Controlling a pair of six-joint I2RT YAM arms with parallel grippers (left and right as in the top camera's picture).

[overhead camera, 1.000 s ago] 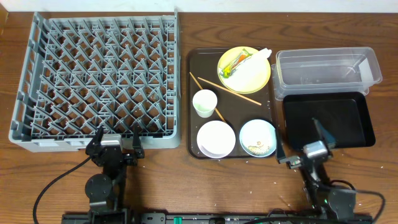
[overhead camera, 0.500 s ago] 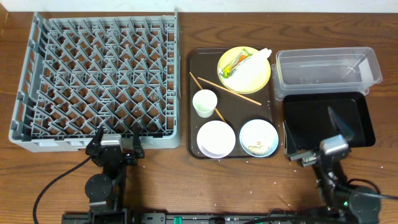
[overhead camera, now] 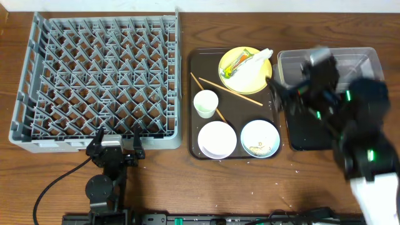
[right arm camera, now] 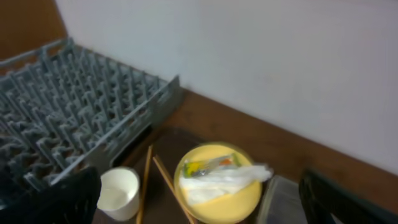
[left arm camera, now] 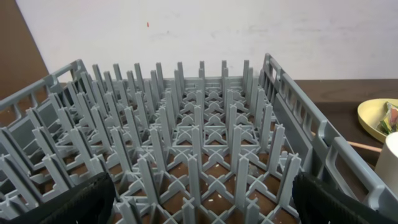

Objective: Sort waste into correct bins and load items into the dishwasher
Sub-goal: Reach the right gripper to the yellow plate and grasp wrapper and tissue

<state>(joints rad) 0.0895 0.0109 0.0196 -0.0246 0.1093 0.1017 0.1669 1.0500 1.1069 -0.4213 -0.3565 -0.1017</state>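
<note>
The grey dishwasher rack (overhead camera: pixel 100 75) fills the left of the table. On the yellow plate (overhead camera: pixel 245 70) lie a white napkin (overhead camera: pixel 256 59) and a colourful wrapper (overhead camera: pixel 234 62). Chopsticks (overhead camera: pixel 226 86), a pale cup (overhead camera: pixel 205 104), a white bowl (overhead camera: pixel 217 139) and a light-blue bowl (overhead camera: pixel 259 138) with pale crumbs share the brown tray. My right gripper (overhead camera: pixel 290 94) hangs open and blurred, high over the clear tub (overhead camera: pixel 362 65) and black tray (overhead camera: pixel 299 128); its wrist view looks down on the plate (right arm camera: pixel 217 190) and cup (right arm camera: pixel 118 190). My left gripper (overhead camera: pixel 117 140) stands open at the rack's front edge (left arm camera: pixel 199 137), holding nothing.
The brown serving tray (overhead camera: pixel 194 94) lies between the rack and the bins. My right arm hides much of both bins from above. Small white crumbs dot the wood table (overhead camera: pixel 275 164) in front of the tray. A wall rises behind the table.
My right arm has swung up from the table's front edge to high over the two bins, still open. The left arm has not moved.
</note>
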